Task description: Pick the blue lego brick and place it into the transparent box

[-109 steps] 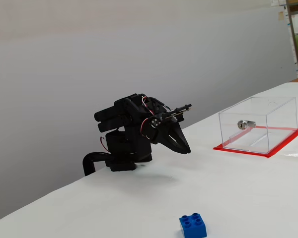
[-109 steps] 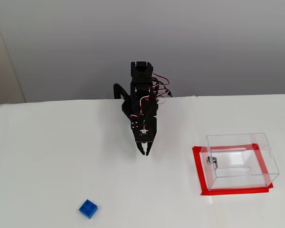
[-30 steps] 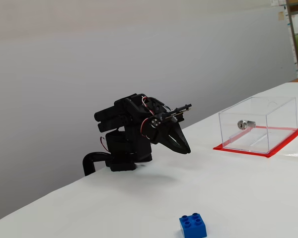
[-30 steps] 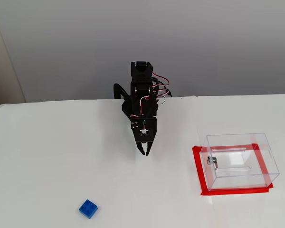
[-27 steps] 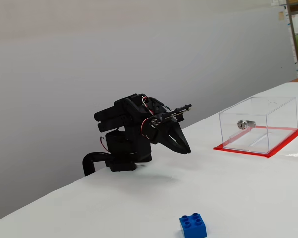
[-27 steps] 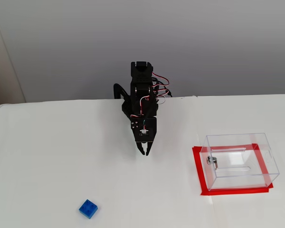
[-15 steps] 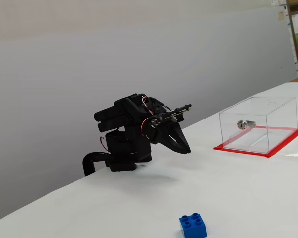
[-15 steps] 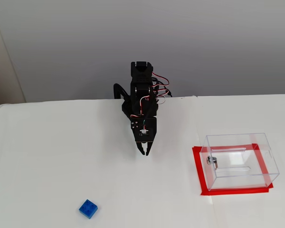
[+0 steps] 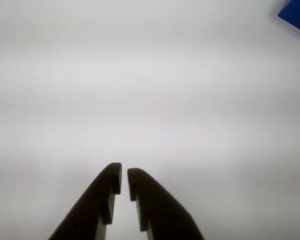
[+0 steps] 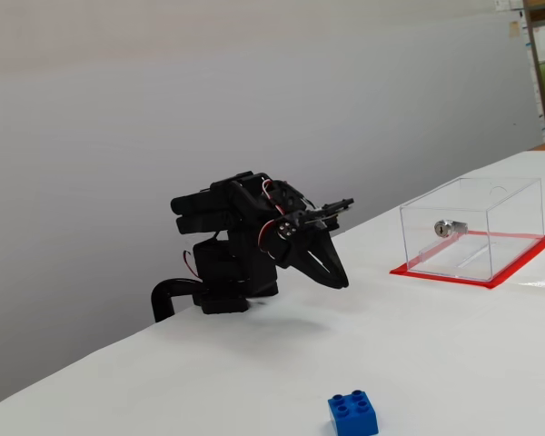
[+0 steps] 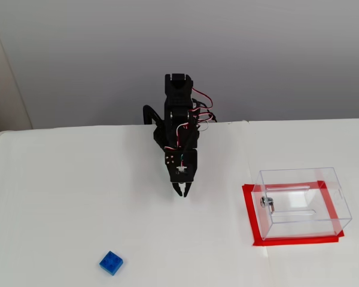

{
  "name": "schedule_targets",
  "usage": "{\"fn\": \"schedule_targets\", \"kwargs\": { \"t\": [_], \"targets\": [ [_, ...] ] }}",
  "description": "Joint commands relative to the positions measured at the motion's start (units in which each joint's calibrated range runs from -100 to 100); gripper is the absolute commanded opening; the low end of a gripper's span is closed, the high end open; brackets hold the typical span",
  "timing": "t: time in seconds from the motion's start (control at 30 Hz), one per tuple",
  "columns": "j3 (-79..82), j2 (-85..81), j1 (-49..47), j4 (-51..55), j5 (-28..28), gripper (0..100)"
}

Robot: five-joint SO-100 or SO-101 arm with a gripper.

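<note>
One gripper (image 9: 124, 175) is all I have to work with, and in the wrist view its two dark fingers (image 9: 102, 192) sit almost pressed together, only a thin sliver of white table (image 9: 150, 100) showing between the tips, with nothing held. In a fixed view the gripper (image 11: 182, 192) points down and toward the camera from the folded black arm (image 11: 178, 113), its tips just above the table (image 11: 60, 197); in the side-on fixed view the gripper (image 10: 339, 281) slopes downward to the right, clear of the surface.

The blue lego brick (image 11: 110, 262) lies well apart from my gripper, ahead of the tips and off to the left in that fixed view, flat on the table with its studs up. In the wrist view only a corner of the blue lego brick (image 9: 296, 15) shows at the top right edge. In the side-on view the blue lego brick (image 10: 352, 413) sits near the bottom edge.

The transparent box (image 11: 302, 202) stands to the right of my gripper in that fixed view, well apart, on a red base sheet (image 11: 249, 212), with a small silver lock (image 11: 266, 202) on its left wall. The side-on view shows the transparent box (image 10: 472, 227) and lock (image 10: 449, 227) too.
</note>
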Motion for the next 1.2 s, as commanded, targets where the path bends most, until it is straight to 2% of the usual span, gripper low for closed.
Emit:
{"fn": "schedule_targets", "kwargs": {
  "t": [0.0,0.4,1.0,1.17],
  "targets": [
    [-4.46,2.15,-0.13,-0.8,0.07,1],
    [-15.13,5.29,1.05,-0.11,-0.29,1],
    [-15.4,5.46,26.34,-0.19,-0.4,1],
    [-14.94,5.37,29.96,-0.28,-0.45,1]
  ]
}}
